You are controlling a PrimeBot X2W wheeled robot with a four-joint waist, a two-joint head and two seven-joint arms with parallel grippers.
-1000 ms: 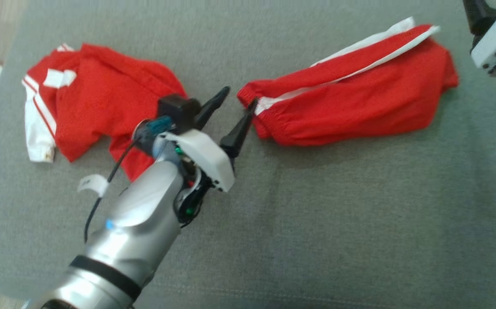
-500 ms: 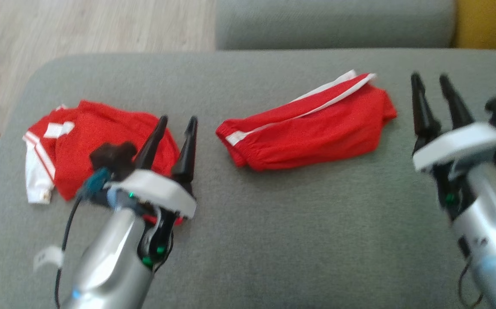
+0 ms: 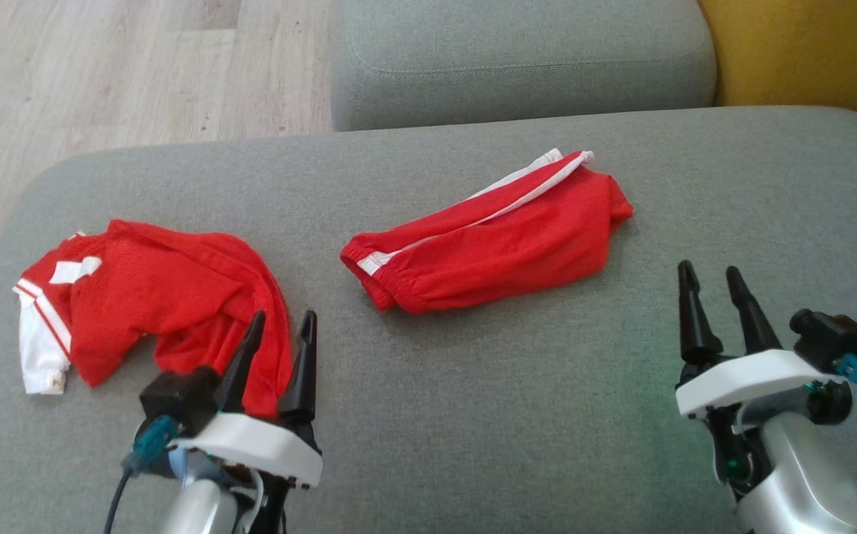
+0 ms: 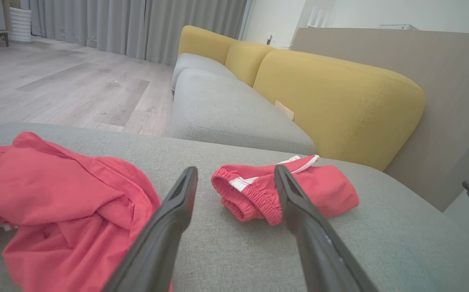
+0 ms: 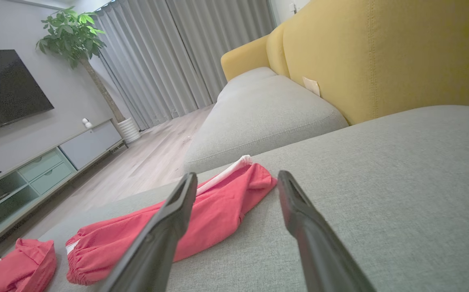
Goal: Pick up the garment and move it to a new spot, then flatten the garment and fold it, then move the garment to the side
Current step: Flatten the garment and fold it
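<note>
The red jersey with white striped sleeves point(image 3: 154, 297) lay at nine o'clock on the grey sofa seat point(image 3: 473, 415). The left gripper point(image 3: 284, 315) by its edge and the right gripper point(image 3: 709, 267) at four o'clock were wide and empty.

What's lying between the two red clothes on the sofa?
Nothing: only bare grey cushion separates the jersey from the smaller red garment, seen in the head view.

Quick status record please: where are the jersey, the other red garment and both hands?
surface: grey cushion
jersey: crumpled, on the cushion's left, not flattened
smaller red garment: mid-cushion, apart from the jersey
left hand: open, empty, by the jersey's right edge
right hand: open, empty, over bare cushion on the right
</note>
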